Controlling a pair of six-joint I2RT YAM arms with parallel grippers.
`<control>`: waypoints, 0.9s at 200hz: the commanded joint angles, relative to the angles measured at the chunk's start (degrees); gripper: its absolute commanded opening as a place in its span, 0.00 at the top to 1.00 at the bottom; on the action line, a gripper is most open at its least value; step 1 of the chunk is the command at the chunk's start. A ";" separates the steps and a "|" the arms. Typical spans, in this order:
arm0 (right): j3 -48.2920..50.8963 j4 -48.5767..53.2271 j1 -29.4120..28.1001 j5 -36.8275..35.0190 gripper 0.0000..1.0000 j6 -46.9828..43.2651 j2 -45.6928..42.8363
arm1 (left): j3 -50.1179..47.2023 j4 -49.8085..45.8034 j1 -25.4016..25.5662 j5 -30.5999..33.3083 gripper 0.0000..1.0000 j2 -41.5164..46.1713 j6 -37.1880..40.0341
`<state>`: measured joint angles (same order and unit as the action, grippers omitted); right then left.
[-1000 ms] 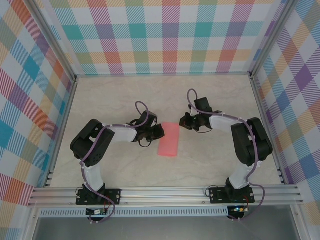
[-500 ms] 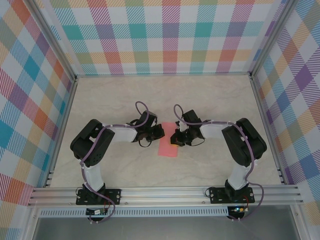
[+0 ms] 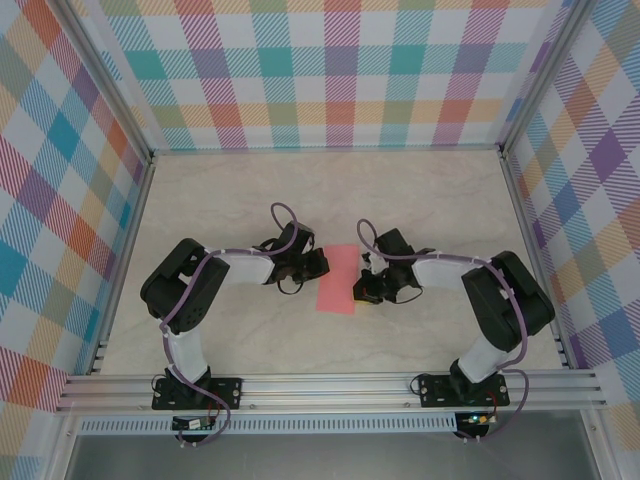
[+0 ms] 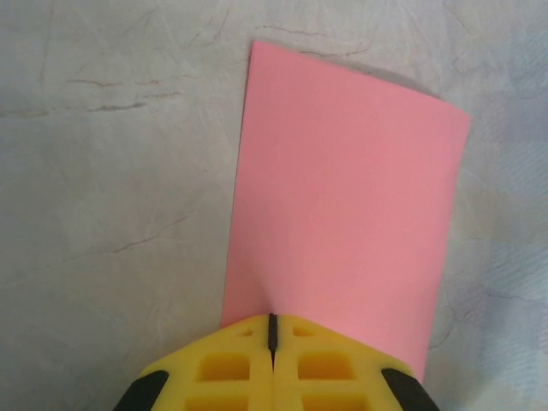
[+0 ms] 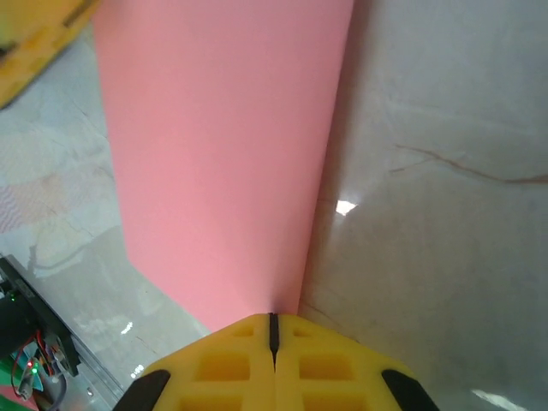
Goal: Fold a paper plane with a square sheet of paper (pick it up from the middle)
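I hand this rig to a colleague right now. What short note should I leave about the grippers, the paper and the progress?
Left gripper: shut, tips at the left edge of the square sheet of paper.
Right gripper: shut, tips at its right edge.
Neither appears to hold it.
The sheet lies flat on the table between them, a plain rectangle, so apparently folded in half once.
Left to do: nose and wing folds; no point is formed yet.
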<state>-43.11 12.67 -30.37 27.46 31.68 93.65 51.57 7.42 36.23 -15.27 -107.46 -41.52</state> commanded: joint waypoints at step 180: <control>-2.77 -1.96 1.40 -1.01 1.00 3.93 3.90 | 3.99 -26.00 0.24 5.65 0.93 0.11 7.22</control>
<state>-45.87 8.93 -27.27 27.22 32.62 98.65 54.76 2.72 36.25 -15.31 -106.56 -38.59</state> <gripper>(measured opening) 0.045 0.045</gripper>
